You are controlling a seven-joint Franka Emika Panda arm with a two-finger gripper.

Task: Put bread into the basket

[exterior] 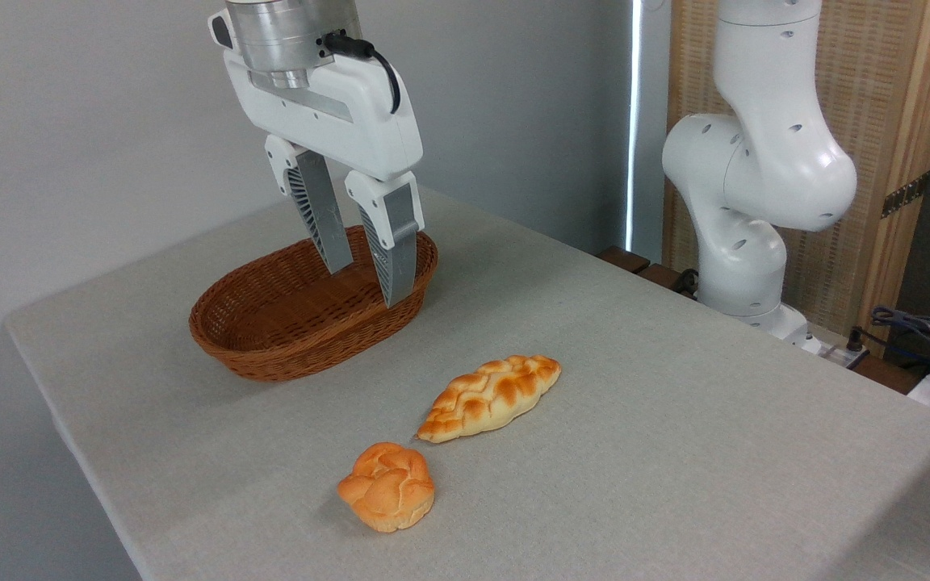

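Note:
The bread [491, 397], a long flat braided loaf, golden-orange with pointed ends, lies on the grey table right of centre. The basket [271, 327], oval brown wicker with low sides, stands behind and to the left of the loaf and holds nothing. My gripper [365, 287] hangs above the basket's right end, fingers pointing down. It is open, with nothing between its fingers. The loaf lies well apart from the gripper, lower right of it.
A small round knotted bun [388, 486] sits in front of the loaf, near the table's front edge. The arm's white base [743, 202] rises at the back right beside a wooden panel. Cables [917, 327] lie off the table's right edge.

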